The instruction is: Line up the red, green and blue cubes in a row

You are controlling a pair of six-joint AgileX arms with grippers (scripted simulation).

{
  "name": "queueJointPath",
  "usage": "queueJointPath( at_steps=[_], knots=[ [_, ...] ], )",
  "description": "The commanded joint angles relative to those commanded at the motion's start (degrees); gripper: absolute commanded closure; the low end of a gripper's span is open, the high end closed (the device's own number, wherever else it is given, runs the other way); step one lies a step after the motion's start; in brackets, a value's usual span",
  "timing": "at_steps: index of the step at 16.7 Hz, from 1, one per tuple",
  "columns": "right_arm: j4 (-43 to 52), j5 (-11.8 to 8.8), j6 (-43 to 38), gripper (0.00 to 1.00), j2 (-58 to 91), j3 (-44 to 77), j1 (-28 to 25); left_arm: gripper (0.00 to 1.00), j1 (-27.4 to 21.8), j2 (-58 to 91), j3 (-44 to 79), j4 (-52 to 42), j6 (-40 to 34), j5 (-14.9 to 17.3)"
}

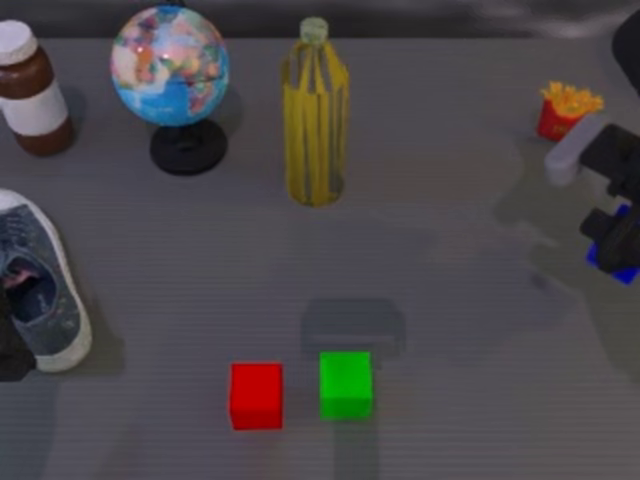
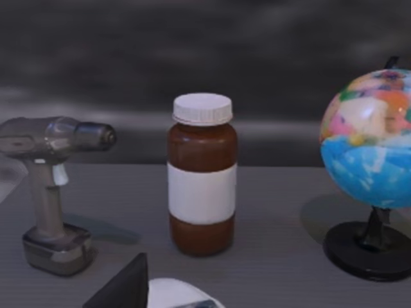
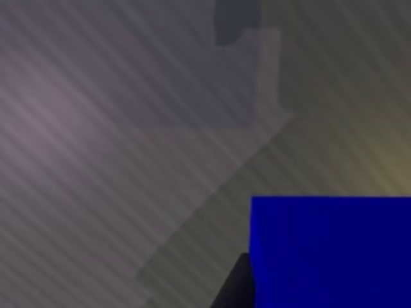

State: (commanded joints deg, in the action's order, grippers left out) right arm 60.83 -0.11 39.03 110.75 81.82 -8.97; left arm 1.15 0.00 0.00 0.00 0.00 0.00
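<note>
The red cube (image 1: 256,395) and the green cube (image 1: 346,384) sit side by side near the table's front edge, a small gap between them. The blue cube (image 1: 608,262) is far off at the right edge, mostly covered by my right gripper (image 1: 612,240), which is shut on it. In the right wrist view the blue cube (image 3: 331,250) fills the corner, with one dark finger (image 3: 234,285) pressed against its side; the other finger is hidden. My left gripper (image 1: 10,350) stays parked at the left edge by the shoe, open, with one finger (image 2: 125,285) showing.
Along the back stand a brown pill bottle (image 1: 30,90), a globe (image 1: 172,80), a yellow bottle (image 1: 316,115) and a red fries carton (image 1: 565,110). A grey shoe (image 1: 45,285) lies at the left. A drill (image 2: 48,192) shows in the left wrist view.
</note>
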Motion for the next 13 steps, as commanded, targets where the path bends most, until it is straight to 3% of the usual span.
queueJointPath(
  at_steps=[3, 6, 13],
  knots=[
    [-0.12, -0.01, -0.03, 1.0, 0.2, -0.14, 0.14, 0.0, 0.0, 0.0, 0.0, 0.0, 0.0, 0.0],
    [0.25, -0.05, 1.27, 1.0, -0.65, -0.64, -3.8, 0.0, 0.0, 0.0, 0.0, 0.0, 0.0, 0.0],
    [1.77, -0.29, 6.86, 1.0, -5.69, -4.61, -25.95, 0.0, 0.0, 0.0, 0.0, 0.0, 0.0, 0.0]
  ],
)
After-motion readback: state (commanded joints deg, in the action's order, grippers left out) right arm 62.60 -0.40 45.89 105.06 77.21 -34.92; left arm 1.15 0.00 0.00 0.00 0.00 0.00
